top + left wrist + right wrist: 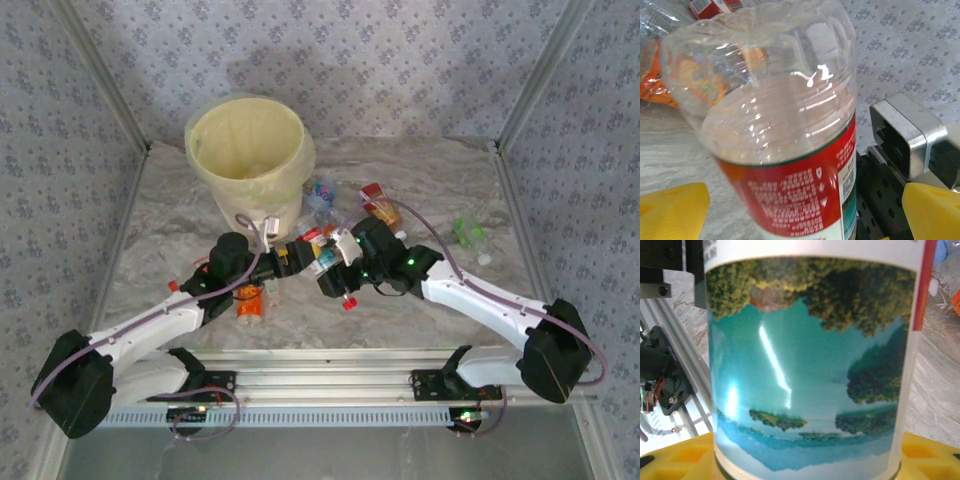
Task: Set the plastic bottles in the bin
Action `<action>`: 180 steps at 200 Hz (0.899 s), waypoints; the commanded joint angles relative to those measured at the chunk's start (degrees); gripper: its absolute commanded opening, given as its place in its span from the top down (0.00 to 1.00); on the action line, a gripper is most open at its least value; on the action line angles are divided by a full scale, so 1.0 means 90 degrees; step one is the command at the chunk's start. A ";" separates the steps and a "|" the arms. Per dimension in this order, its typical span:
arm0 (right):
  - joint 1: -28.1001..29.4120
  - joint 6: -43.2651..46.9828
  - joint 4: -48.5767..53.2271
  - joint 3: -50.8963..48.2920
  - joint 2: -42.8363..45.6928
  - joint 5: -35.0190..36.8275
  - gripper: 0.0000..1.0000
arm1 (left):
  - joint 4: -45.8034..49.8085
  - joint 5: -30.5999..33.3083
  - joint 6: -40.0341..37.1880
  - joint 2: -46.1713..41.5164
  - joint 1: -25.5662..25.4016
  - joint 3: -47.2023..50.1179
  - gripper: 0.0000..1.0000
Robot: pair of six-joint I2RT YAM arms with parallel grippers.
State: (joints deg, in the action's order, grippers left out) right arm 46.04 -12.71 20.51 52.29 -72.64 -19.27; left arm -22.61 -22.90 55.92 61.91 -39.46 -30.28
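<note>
A clear plastic bottle (318,252) with a red and landscape-printed label hangs above the table between my two grippers. My right gripper (335,262) is shut on it; in the right wrist view the label (810,365) spans the gap between the yellow fingers (685,457). My left gripper (298,258) stands open around the same bottle (785,125), its yellow fingertips (670,210) wide apart on either side. The cream bin (198,160) with its pale yellow liner stands at the back left, just beyond both grippers.
More bottles lie about: an orange-labelled one (250,303) under the left arm, some beside the bin (322,195), a red-labelled one (380,205) and a green one (467,233) to the right. Patterned walls enclose the table.
</note>
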 commanded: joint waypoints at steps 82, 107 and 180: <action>0.0151 -0.0111 -0.0163 -0.0029 0.0131 -0.0086 0.38 | -0.0180 0.0179 0.0520 0.0140 -0.0078 -0.0420 0.13; 0.0173 -0.0108 -0.0160 -0.0022 0.0137 -0.0066 0.38 | -0.0068 0.0224 0.0554 0.0200 -0.0079 -0.0478 0.13; 0.0223 -0.0134 -0.0204 -0.0014 0.0171 -0.0088 0.38 | -0.0091 0.0249 0.0651 0.0304 -0.0078 -0.0522 0.25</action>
State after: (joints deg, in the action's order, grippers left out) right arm 47.40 -12.95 19.35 52.27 -72.36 -19.35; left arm -22.44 -20.95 61.30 64.25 -39.88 -32.97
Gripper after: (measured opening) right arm 0.621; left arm 0.800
